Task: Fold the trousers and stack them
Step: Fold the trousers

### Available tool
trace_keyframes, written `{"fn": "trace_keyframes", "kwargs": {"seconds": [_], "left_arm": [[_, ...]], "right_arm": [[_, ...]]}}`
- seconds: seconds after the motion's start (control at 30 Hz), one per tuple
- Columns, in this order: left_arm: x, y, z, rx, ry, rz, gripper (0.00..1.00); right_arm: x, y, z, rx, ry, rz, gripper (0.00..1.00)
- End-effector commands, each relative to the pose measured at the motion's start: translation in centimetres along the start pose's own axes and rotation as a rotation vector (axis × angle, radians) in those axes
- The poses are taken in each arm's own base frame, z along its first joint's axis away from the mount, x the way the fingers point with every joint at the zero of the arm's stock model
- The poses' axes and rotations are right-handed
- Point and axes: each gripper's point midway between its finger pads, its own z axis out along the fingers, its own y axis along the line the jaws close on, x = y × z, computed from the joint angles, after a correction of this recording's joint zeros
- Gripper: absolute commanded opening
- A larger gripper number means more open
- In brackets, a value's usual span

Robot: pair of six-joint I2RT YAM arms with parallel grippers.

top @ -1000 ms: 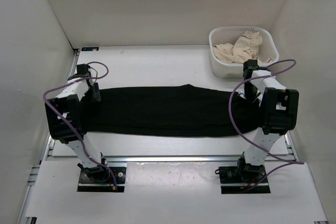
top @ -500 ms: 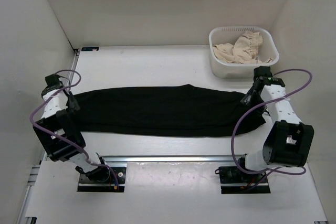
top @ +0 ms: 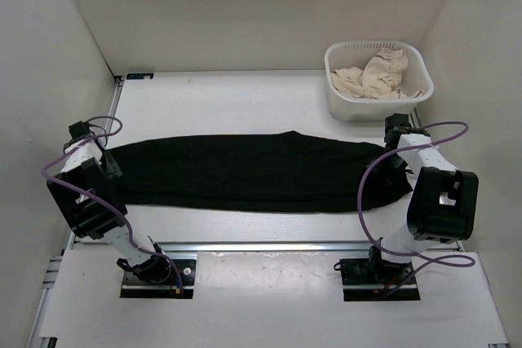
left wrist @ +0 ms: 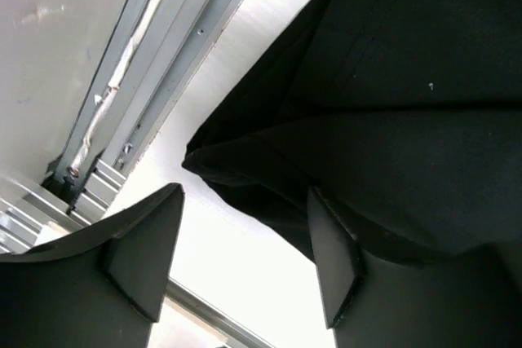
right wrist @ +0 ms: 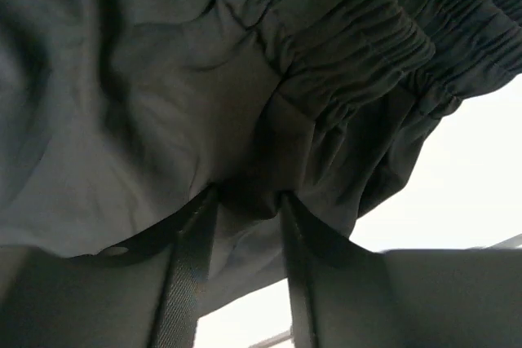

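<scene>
We see the trousers (top: 253, 173) lying flat as a long black band across the middle of the table (top: 228, 103), hems left, waistband right. The left gripper (left wrist: 245, 197) hangs over the hem corner, jaws well apart, holding nothing. The right gripper (right wrist: 249, 195) sits on the waistband end, jaws narrow with a fold between them; whether they clamp it we cannot tell. The basket (top: 338, 103) with beige cloth (top: 375, 75) stands far right.

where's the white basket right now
Top view: the white basket sits in the table's far right corner, holding a beige cloth, just beyond the waistband end of the black trousers.
</scene>
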Motion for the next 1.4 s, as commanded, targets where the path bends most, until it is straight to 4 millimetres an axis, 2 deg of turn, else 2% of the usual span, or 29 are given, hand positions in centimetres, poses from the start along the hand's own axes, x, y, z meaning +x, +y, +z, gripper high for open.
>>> {"fn": "trace_keyframes", "kwargs": {"seconds": [0.0, 0.1, 0.13, 0.2, 0.23, 0.3, 0.37, 0.6, 0.67, 0.8, 0.87, 0.9, 0.93, 0.97, 1.0, 1.07, 1.13, 1.2, 1.3, 1.37], "left_arm": [[-0.5, -0.1, 0.0, 0.008, -0.029, -0.012, 0.72], [-0.4, 0.1, 0.5, -0.015, -0.029, -0.012, 0.55], [-0.3, 0.1, 0.8, -0.015, -0.02, -0.009, 0.36], [-0.3, 0.2, 0.8, -0.025, -0.02, -0.01, 0.16], [-0.3, 0.2, 0.8, -0.025, -0.02, -0.01, 0.14], [-0.3, 0.1, 0.8, -0.016, -0.02, -0.009, 0.14], [-0.4, 0.2, 0.5, -0.016, -0.03, -0.012, 0.14], [-0.3, 1.6, -1.3, -0.026, -0.082, -0.054, 0.14], [-0.4, 2.0, -1.6, -0.031, -0.094, -0.068, 0.14], [1.0, 2.3, -1.4, -0.052, -0.076, -0.064, 0.14], [1.6, 2.2, -1.2, -0.051, -0.059, -0.059, 0.14], [2.2, 2.1, -0.9, -0.051, -0.045, -0.055, 0.14], [2.8, 2.0, -0.7, -0.051, -0.03, -0.05, 0.14], [2.9, 2.0, -0.7, -0.051, -0.03, -0.05, 0.14], [2.9, 2.0, -0.7, -0.051, -0.03, -0.05, 0.14], [2.9, 2.0, -0.7, -0.051, -0.03, -0.05, 0.15], [2.8, 2.2, -1.4, -0.051, -0.045, -0.055, 0.17], [1.8, 2.1, -2.3, -0.027, -0.073, -0.062, 0.21], [0.7, 2.0, -4.0, 0.004, -0.1, -0.067, 0.23], [-0.5, 1.6, -5.1, 0.028, -0.125, -0.062, 0.27]], "right_arm": [[-0.2, -0.1, 1.0, 0.024, -0.007, 0.014, 0.4], [0.1, -0.6, 1.4, 0.044, 0.002, 0.002, 0.32], [0.4, -0.8, 1.6, 0.055, 0.016, 0.0, 0.25], [0.7, -1.3, 1.7, 0.074, 0.024, -0.003, 0.16], [0.6, -1.5, 1.7, 0.076, 0.025, -0.005, 0.08], [0.7, -2.0, 1.4, 0.084, 0.033, -0.006, 0.0], [0.5, -2.3, 0.8, 0.076, 0.021, 0.005, 0.0], [-0.1, -5.2, -2.0, 0.095, -0.03, 0.037, 0.0], [-0.2, -5.3, -3.0, 0.085, -0.044, 0.021, 0.0], [0.9, -6.6, -3.3, 0.123, -0.011, 0.014, 0.0], [2.1, -7.3, -2.6, 0.146, 0.023, 0.008, 0.0], [2.2, -7.6, -2.2, 0.15, 0.026, 0.018, 0.02], [2.7, -7.3, -1.9, 0.126, 0.046, 0.019, 0.15], [2.8, -7.1, -1.5, 0.108, 0.051, 0.033, 0.33], [3.2, -7.3, -1.2, 0.106, 0.075, 0.033, 0.65], [3.1, -7.3, -1.7, 0.104, 0.072, 0.034, 0.85], [2.1, -8.2, -2.8, 0.139, -0.004, 0.045, 0.99], [1.1, -8.8, -4.1, 0.134, -0.079, 0.082, 0.99], [0.0, -9.0, -5.1, 0.113, -0.141, 0.16, 0.99], [-1.9, -8.8, -5.5, 0.096, -0.217, 0.208, 0.99]]}}
